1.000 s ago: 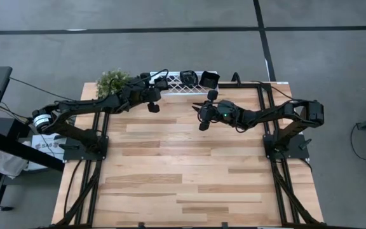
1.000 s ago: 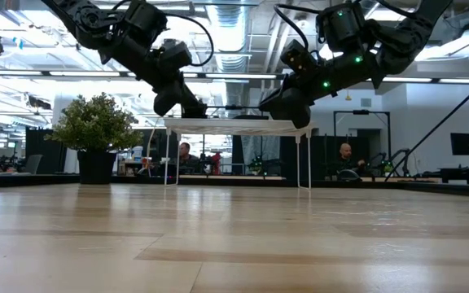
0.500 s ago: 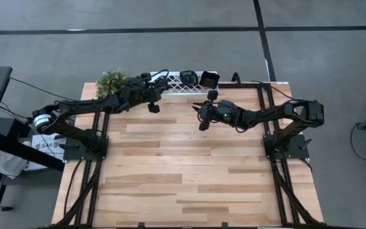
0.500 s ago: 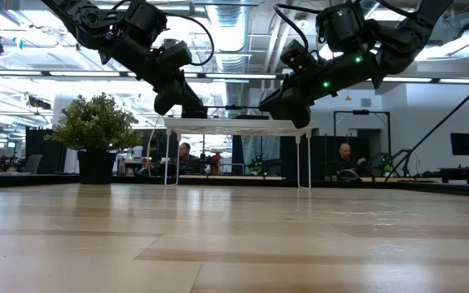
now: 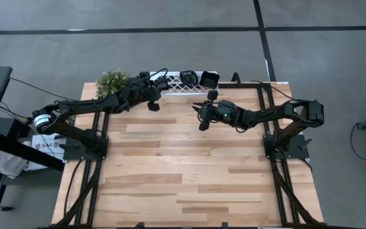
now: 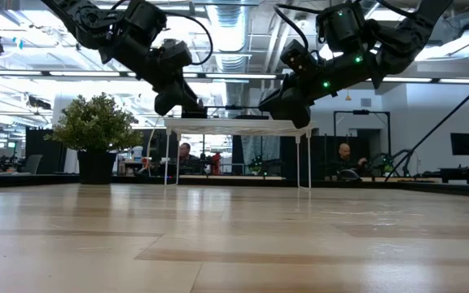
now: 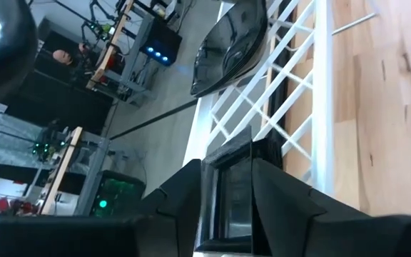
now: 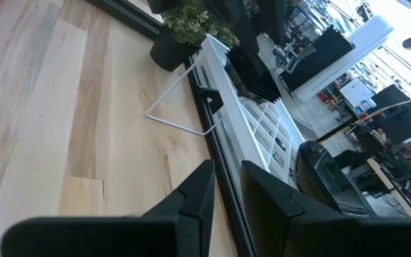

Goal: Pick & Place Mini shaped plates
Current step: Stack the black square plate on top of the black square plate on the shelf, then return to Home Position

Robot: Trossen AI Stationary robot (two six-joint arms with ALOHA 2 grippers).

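In the lower middle of the left wrist view, a square mini plate [image 7: 227, 196] stands on edge on the white lattice rack [image 7: 312, 107], with the left gripper [image 7: 225, 165] around it. One dark finger is seen on each side of the plate, but it cannot be told whether they press it or are already free of it. The step in hand is judged to be the placing of this plate on the rack. Next, a clean release and a straight withdrawal are called for, so that the plate is not tipped.

A little farther, in the upper middle, a rounded plate [image 7: 230, 46] lies on the same rack. It is close, and it could be knocked.

The right gripper [image 8: 227, 175] is held over the counter [image 5: 189, 165] before the rack, its fingers narrowly parted with nothing seen between them.

Beyond, a potted plant [image 5: 112, 81] stands at the counter's upper left.
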